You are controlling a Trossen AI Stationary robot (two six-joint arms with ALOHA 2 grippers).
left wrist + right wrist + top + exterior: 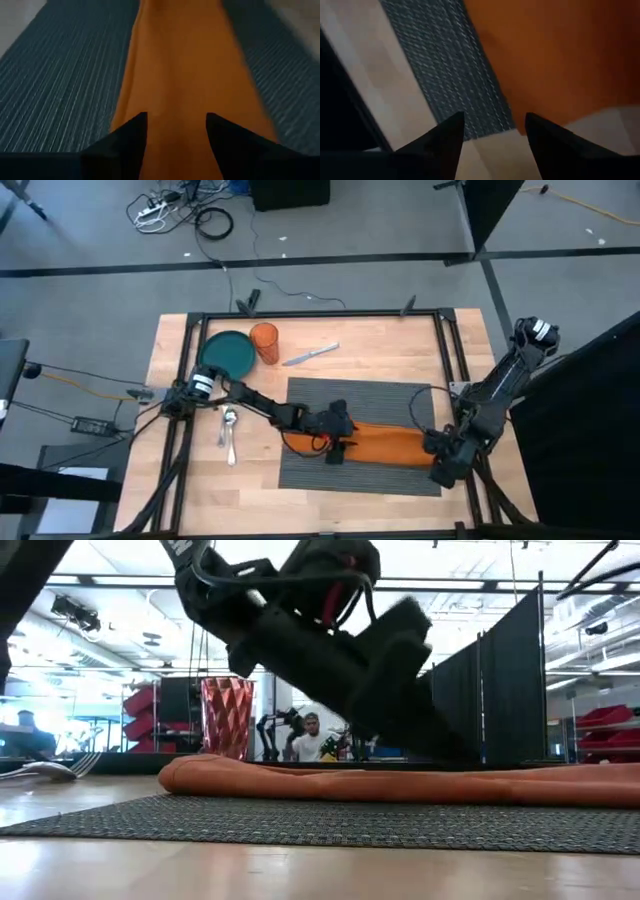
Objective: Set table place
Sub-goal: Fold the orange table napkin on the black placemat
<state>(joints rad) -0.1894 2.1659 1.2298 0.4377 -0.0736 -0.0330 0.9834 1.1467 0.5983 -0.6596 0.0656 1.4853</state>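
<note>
Orange cloth, one napkin (388, 444), lies in a long fold across the near half of the placemat (365, 398), under the left gripper. The left gripper (342, 442) sits low over the napkin's middle, fingers (131, 132) spread apart above the fabric. The right gripper (443, 465) hovers at the mat's right corner, fingers parted, holding nothing. The placemat is dark grey, finely ribbed, flat on the wooden table (400, 335). Beyond it stand one teal plate (230, 353), one orange cup (265, 342), one knife (311, 355); cutlery (229, 434) lies left.
</note>
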